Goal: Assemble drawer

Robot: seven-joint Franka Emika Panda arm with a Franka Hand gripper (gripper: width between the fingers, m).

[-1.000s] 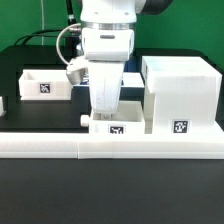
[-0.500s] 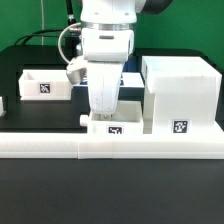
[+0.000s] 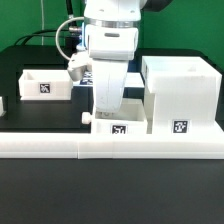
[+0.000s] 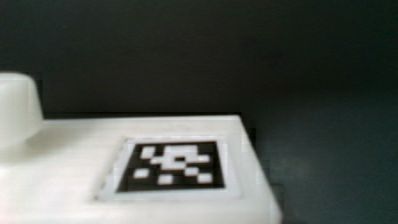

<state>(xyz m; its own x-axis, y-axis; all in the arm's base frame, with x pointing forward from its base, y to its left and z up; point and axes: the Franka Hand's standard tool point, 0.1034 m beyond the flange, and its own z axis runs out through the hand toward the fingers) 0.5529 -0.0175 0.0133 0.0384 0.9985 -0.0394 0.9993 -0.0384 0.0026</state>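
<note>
The gripper (image 3: 108,113) stands straight down on a small white knobbed tray (image 3: 118,127) in the middle of the exterior view. Its fingertips are hidden in the tray, and it looks shut on it. The tray's knob (image 3: 86,117) points to the exterior view's left. The large boxy housing (image 3: 180,95) stands right beside the tray on the exterior view's right. A second small tray (image 3: 45,85) sits at the back left. The wrist view shows the held tray's white surface (image 4: 71,150) with its tag (image 4: 175,165) and the knob (image 4: 15,100). No fingers show there.
A long low white border wall (image 3: 60,148) runs across the front, just before the tray and the housing. A small white piece (image 3: 2,104) shows at the exterior view's left edge. Black table lies around them.
The gripper and the small tray have hardly moved, still beside the housing. The housing and the back-left tray have not moved.
</note>
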